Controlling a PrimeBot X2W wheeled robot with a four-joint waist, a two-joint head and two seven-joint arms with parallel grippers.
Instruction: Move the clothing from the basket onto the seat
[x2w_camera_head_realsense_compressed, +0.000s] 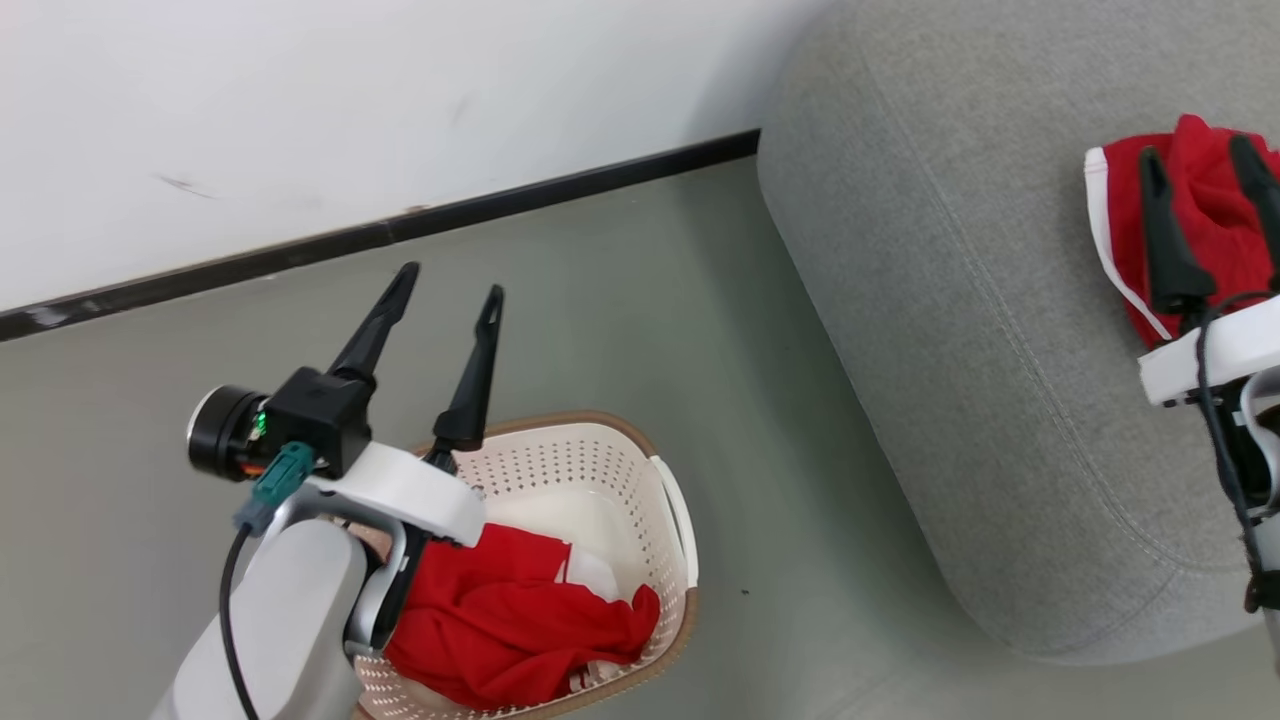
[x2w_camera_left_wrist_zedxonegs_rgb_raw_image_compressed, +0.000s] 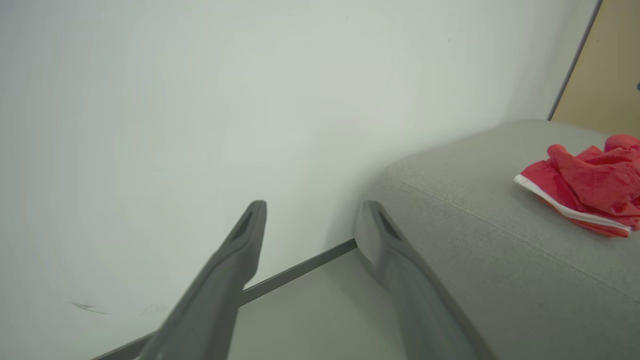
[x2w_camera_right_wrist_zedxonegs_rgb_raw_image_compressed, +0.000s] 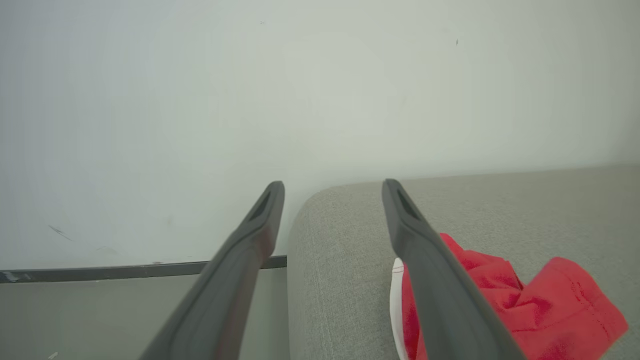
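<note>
A crumpled red garment (x2w_camera_head_realsense_compressed: 510, 625) lies inside the cream perforated basket (x2w_camera_head_realsense_compressed: 590, 465) on the floor at lower left. My left gripper (x2w_camera_head_realsense_compressed: 450, 280) hangs open above the basket's far rim, holding nothing, fingers pointing toward the wall. A second red garment with white trim (x2w_camera_head_realsense_compressed: 1205, 215) rests on the grey seat (x2w_camera_head_realsense_compressed: 900, 300) at the right; it also shows in the left wrist view as red clothing (x2w_camera_left_wrist_zedxonegs_rgb_raw_image_compressed: 585, 187) and in the right wrist view as red cloth (x2w_camera_right_wrist_zedxonegs_rgb_raw_image_compressed: 525, 305). My right gripper (x2w_camera_head_realsense_compressed: 1200, 150) stands open above that garment, with its fingers apart and empty.
A white wall (x2w_camera_head_realsense_compressed: 300, 110) with a dark baseboard (x2w_camera_head_realsense_compressed: 400, 225) runs behind the basket. Grey-green floor (x2w_camera_head_realsense_compressed: 700, 320) lies between basket and seat. A tan panel (x2w_camera_left_wrist_zedxonegs_rgb_raw_image_compressed: 607, 65) stands past the seat's far end.
</note>
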